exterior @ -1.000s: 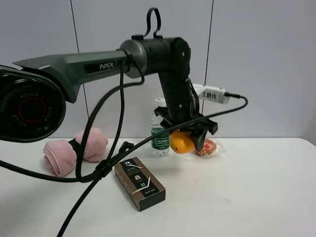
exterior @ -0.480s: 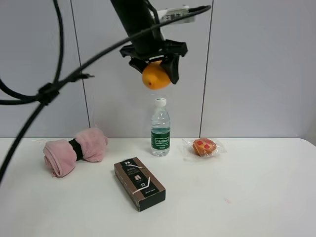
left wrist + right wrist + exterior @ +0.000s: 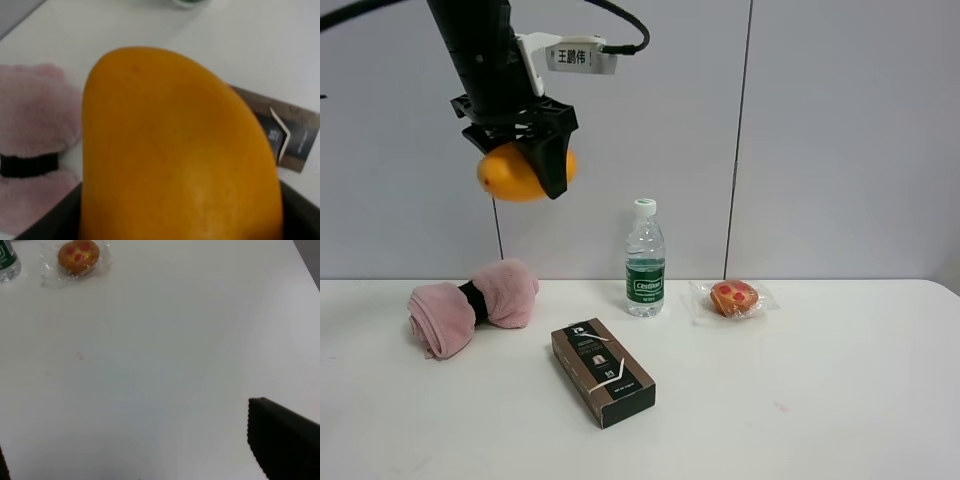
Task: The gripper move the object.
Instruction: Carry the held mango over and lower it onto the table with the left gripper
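My left gripper (image 3: 525, 165), a black two-fingered claw on a dark arm, is shut on the orange-yellow mango (image 3: 498, 178). It holds the mango high in the air at the left, above the pink towel. In the left wrist view the mango (image 3: 175, 150) fills most of the frame. My right gripper (image 3: 125, 440) is out of the exterior high view. In the right wrist view one black fingertip (image 3: 280, 440) and a sliver of the other stand wide apart over bare table, holding nothing.
On the white table (image 3: 820, 400) lie a rolled pink towel (image 3: 470, 303), a brown box (image 3: 603, 372), an upright water bottle (image 3: 644, 260) and a wrapped red-topped pastry (image 3: 734, 297). A grey wall stands behind.
The left arm has lifted the mango from a little above the table beside the bottle high into the air, then carried it leftward to above the towel. The table objects have not moved.
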`<state>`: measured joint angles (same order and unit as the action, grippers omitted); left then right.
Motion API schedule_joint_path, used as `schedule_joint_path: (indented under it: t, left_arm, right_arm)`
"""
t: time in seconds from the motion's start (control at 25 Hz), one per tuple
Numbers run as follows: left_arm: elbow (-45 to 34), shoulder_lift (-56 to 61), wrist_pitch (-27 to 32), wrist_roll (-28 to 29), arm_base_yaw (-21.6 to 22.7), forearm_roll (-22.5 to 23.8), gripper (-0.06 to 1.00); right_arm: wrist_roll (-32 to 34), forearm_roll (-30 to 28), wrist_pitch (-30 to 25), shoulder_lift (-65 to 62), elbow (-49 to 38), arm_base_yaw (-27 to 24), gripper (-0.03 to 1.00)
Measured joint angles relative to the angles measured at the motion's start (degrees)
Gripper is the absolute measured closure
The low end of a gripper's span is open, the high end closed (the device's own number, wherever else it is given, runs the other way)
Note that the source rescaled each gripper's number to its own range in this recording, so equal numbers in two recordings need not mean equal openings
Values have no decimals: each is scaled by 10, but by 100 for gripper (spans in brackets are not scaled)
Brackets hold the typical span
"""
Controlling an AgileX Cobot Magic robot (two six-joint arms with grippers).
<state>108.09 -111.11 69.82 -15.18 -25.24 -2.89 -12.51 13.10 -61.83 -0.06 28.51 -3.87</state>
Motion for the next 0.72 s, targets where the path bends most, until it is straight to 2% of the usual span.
schedule_joint_path:
  t: [0.24,0.44,0.72]
  left_arm:
    - [-134,76,-8,-159,-21,-1,78]
    - [-216,101,-35,-208,-62,-2,78]
    - [-276,100,-51,-260,-137,-2,78]
  right_arm:
    - [0,0,0,0,0,0,-3]
    - [0,0,0,0,0,0,-3]
    - [0,0,0,0,0,0,-3]
